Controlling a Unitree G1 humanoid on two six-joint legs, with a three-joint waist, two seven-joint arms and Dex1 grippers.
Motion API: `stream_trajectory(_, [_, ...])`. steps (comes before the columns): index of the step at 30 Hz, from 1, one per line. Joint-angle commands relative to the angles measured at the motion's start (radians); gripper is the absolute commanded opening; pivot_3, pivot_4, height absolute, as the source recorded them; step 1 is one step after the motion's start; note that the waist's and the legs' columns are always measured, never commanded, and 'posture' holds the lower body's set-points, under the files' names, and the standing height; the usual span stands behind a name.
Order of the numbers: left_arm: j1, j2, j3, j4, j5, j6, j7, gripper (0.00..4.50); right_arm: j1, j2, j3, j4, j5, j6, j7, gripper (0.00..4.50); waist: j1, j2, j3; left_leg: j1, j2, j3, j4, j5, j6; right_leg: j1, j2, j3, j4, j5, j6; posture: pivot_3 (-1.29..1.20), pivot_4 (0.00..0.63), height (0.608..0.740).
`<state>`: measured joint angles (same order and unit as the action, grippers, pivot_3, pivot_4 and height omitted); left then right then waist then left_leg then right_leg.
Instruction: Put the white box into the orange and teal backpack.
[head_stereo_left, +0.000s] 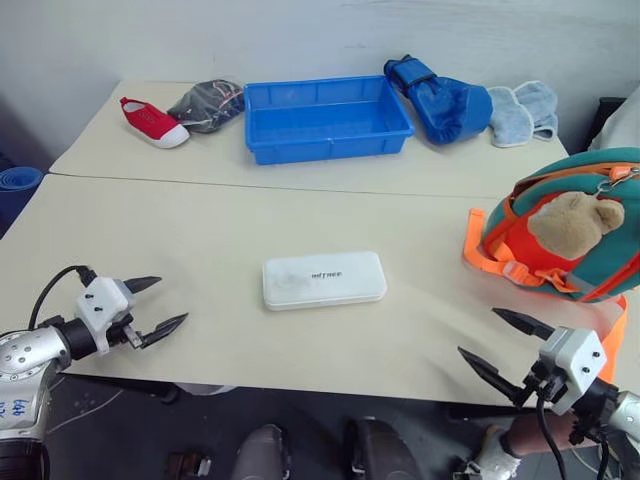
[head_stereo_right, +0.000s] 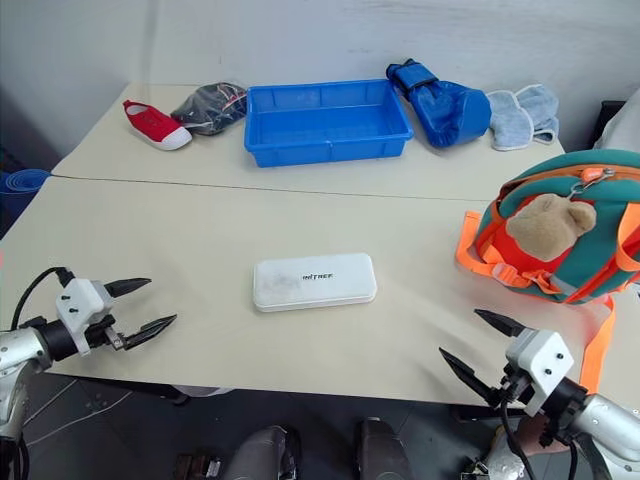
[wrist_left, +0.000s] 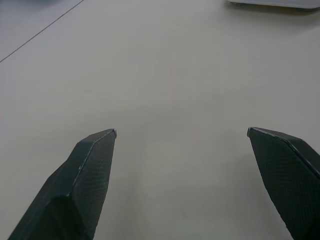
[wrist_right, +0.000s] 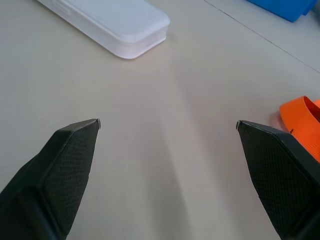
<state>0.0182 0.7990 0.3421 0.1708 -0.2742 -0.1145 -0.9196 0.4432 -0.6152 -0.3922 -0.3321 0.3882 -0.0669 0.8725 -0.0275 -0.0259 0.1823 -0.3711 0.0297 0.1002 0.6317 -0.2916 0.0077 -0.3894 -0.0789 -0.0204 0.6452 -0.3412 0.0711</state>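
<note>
The white box (head_stereo_left: 323, 279) lies flat in the middle of the near table, small dark lettering on its lid; its end also appears in the right wrist view (wrist_right: 112, 22). The orange and teal backpack (head_stereo_left: 575, 225) stands at the table's right edge with a tan plush bear on its front and an orange strap (wrist_right: 302, 122) trailing on the table. My left gripper (head_stereo_left: 166, 303) hovers open over the near left edge, well left of the box. My right gripper (head_stereo_left: 500, 340) is open at the near right edge, below the backpack, nothing between its fingers.
On the far table stand a blue tray (head_stereo_left: 325, 118), a red shoe (head_stereo_left: 152, 122), a dark bundle of cloth (head_stereo_left: 208, 104), a blue boxing glove (head_stereo_left: 440, 98) and a light blue cloth (head_stereo_left: 522, 110). A seam (head_stereo_left: 250, 185) runs between the two tables.
</note>
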Motion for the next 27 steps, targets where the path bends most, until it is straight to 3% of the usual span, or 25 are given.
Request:
stream_trajectory(1, [-0.017,0.014,0.01,-0.002,-0.002,-0.02,-0.003,4.39,-0.007,0.01,0.014,0.037,-0.006,-0.048,0.021,4.49,0.0,0.0,0.0,0.0,0.0,0.0,0.0,0.0,0.0,0.0,0.0,0.0,0.0,0.0,0.0,0.0,0.15,0.74])
stream_trajectory(4, [-0.034,0.015,0.002,-0.013,-0.015,0.036,-0.004,4.39,-0.023,0.016,0.028,0.054,0.011,-0.041,0.022,4.49,0.0,0.0,0.0,0.0,0.0,0.0,0.0,0.0,0.0,0.0,0.0,0.0,0.0,0.0,0.0,0.0,0.15,0.74])
stream_trajectory(9, [-0.025,0.067,-0.062,-0.147,-0.054,0.155,-0.114,4.23,-0.172,-0.026,0.142,-0.05,0.022,0.181,-0.041,4.5,-0.016,0.0,0.0,0.0,0.001,0.0,0.001,0.0,-0.001,-0.001,0.0,0.001,0.002,0.0,0.0,0.0,0.15,0.74])
stream_trajectory(12, [-0.109,0.047,-0.122,-0.217,-0.031,0.304,-0.027,3.56,-0.327,-0.058,0.25,-0.057,-0.026,0.312,-0.069,3.9,-0.009,0.001,0.0,0.0,0.0,-0.001,0.001,0.001,-0.001,-0.001,0.0,0.001,0.003,0.0,0.0,0.0,0.15,0.74])
stream_trajectory(19, [-0.192,-0.009,-0.218,-0.318,-0.011,0.534,0.093,1.55,-0.619,-0.05,0.407,0.09,-0.149,0.443,-0.124,1.69,-0.001,0.0,0.0,-0.003,0.0,-0.001,0.003,0.001,-0.002,-0.003,0.001,-0.001,0.003,-0.001,-0.001,0.0,0.15,0.74])
stream_trajectory(24, [-0.223,-0.041,-0.273,-0.381,-0.007,0.588,0.112,0.05,-0.725,-0.019,0.465,0.173,-0.189,0.482,-0.139,0.04,-0.001,0.0,0.0,-0.005,0.0,-0.001,0.006,0.002,-0.002,-0.003,0.001,-0.001,0.003,0.0,-0.001,0.0,0.15,0.74])
stream_trajectory(27, [-0.257,-0.071,-0.306,-0.386,-0.01,0.611,0.112,0.05,-0.778,0.008,0.495,0.241,-0.228,0.425,-0.139,0.04,-0.001,0.0,0.0,-0.005,0.0,-0.001,0.007,0.002,-0.002,-0.003,0.001,-0.001,0.005,0.0,-0.001,0.0,0.15,0.74])
